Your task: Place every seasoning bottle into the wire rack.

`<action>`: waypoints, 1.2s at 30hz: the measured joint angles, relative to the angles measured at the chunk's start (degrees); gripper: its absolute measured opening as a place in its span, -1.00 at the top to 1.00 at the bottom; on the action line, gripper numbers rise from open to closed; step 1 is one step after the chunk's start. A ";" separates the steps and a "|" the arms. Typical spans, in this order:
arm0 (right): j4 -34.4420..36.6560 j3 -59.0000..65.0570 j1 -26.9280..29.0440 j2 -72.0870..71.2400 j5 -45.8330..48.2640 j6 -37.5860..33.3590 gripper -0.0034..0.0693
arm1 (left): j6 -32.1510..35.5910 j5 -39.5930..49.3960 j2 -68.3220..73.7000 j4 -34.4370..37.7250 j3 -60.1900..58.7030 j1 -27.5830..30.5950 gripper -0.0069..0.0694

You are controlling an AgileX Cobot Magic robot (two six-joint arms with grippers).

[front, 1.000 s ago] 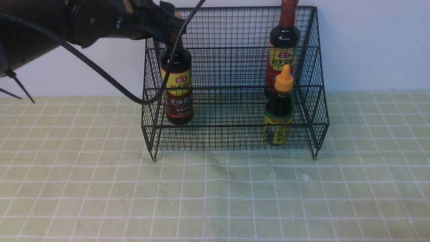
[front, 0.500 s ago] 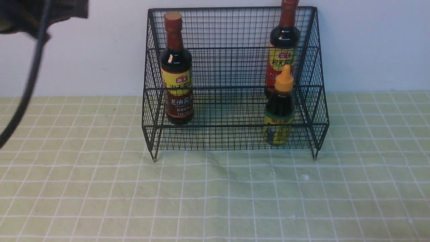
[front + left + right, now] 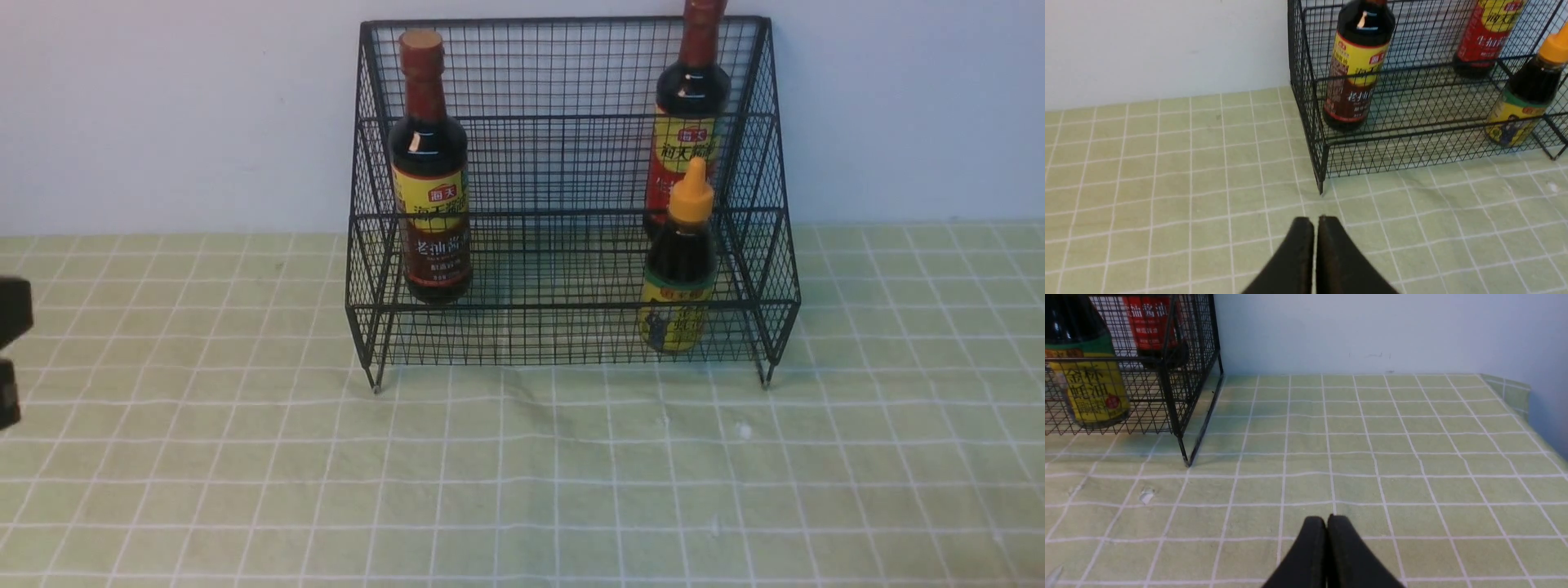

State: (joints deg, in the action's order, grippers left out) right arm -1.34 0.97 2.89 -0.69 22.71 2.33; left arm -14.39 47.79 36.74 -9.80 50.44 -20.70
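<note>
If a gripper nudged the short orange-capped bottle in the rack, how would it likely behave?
The short bottle looks squat and nearly full of dark liquid, so probably fairly heavy and slow to tip. The wire rack front rail stands close before it, likely stopping any forward slide. Its label looks glossy, so possibly slippery.

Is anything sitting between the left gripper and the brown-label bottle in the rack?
Only the rack's own wire side and front rail. The left gripper hangs shut over bare tablecloth just outside the rack's corner, and the brown-label bottle stands upright in the rack behind that mesh.
</note>
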 joint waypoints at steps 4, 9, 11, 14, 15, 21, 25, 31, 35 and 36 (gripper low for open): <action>0.00 0.00 0.00 0.00 0.00 0.00 0.94 | 0.00 2.19 -0.27 0.05 -0.17 0.00 0.84; 0.00 0.00 0.00 0.00 0.00 0.00 0.94 | 0.00 3.92 -0.27 0.74 -0.24 0.00 0.84; 0.00 0.00 0.00 0.00 0.00 0.00 0.94 | 0.12 3.46 -0.50 0.83 -0.26 0.00 0.84; 0.00 0.00 0.00 0.00 0.00 0.00 0.94 | 2.28 0.18 -2.89 2.26 -1.29 0.43 0.84; 0.00 0.00 0.00 0.00 0.00 0.00 0.94 | 3.70 -1.44 -4.36 3.19 -2.31 1.13 0.84; 0.00 0.00 0.00 0.00 0.00 0.00 0.94 | 14.39 -12.97 -16.08 9.80 -15.64 9.19 0.84; 0.00 0.00 0.00 0.00 0.00 -0.01 0.94 | 19.39 -22.58 -25.72 11.17 -30.41 14.85 0.84; 0.00 0.00 0.00 0.00 0.00 -0.01 0.94 | 20.54 -28.60 -36.60 11.22 -47.81 17.07 0.84; 0.00 0.00 0.00 0.00 -0.05 -0.01 0.94 | 20.67 -27.69 -37.39 11.04 -51.93 17.07 0.84; 0.00 0.00 0.00 0.00 -0.12 -0.01 0.94 | 20.67 -26.60 -37.38 10.98 -51.99 17.07 0.84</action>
State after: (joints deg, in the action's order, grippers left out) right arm -1.34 0.97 2.89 -0.69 22.59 2.31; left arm 6.28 21.20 -0.64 1.18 -1.56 -3.63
